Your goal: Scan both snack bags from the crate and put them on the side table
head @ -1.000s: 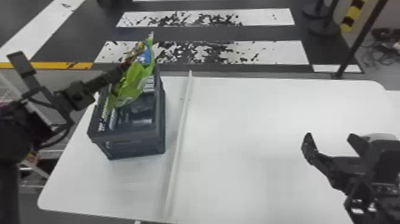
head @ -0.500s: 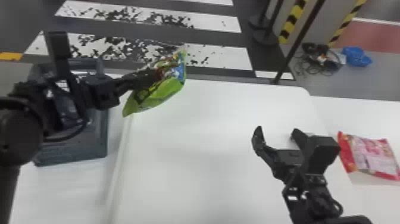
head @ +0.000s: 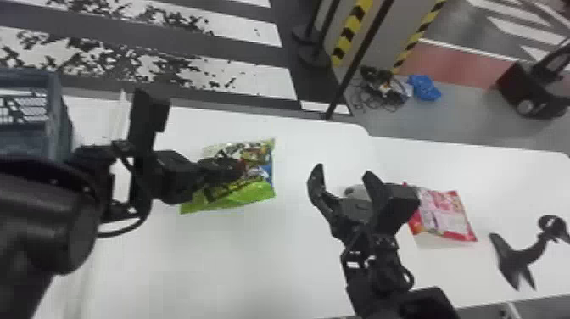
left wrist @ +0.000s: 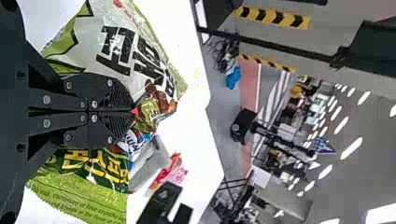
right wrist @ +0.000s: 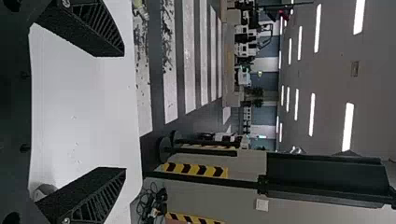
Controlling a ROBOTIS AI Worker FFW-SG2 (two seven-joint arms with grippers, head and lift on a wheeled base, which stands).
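L gripper (head: 238,168) is extended rightward above white table (head: 203,263), green snack bag (head: 250,194) pinched btwn its fingers. R gripper (head: 344,172), angled up from bottom edge, is held w/ fingers spread. Red bag (head: 445,216) is laid on side table (head: 509,182); crate (head: 59,114) is seen at far L, striped floor (head: 271,76) beyond.

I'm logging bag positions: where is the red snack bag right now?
In the head view, the red snack bag lies on the side table at the right, just right of the open right gripper.

Dark floor (head: 314,87) with white stripes (head: 254,80), ceiling lights (right wrist: 348,126), perhaps plants (right wrist: 255,91) far off.
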